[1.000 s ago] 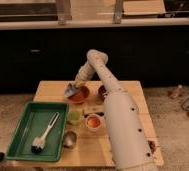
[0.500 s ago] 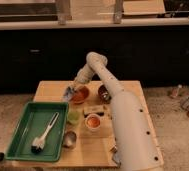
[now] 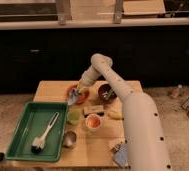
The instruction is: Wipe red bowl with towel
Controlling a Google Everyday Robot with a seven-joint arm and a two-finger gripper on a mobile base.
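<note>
The red bowl (image 3: 78,93) sits at the back left of the wooden table (image 3: 48,90). My gripper (image 3: 77,93) is down at the bowl, at the end of the white arm that reaches from the lower right. A grey towel (image 3: 72,98) hangs at the gripper, over the bowl's front left rim. The gripper seems to hold the towel, and its tips are hidden by the cloth and the bowl.
A green tray (image 3: 23,131) with a white brush (image 3: 44,135) lies at the front left. A dark bowl (image 3: 107,93), a yellow-green cup (image 3: 74,116), a white cup with orange contents (image 3: 93,121), a metal cup (image 3: 69,138) and a sponge (image 3: 93,109) stand nearby. Bottles (image 3: 188,99) are at the right.
The arm has shifted slightly and the towel has moved a little over the bowl's left rim. Everything else on the table is where it was.
</note>
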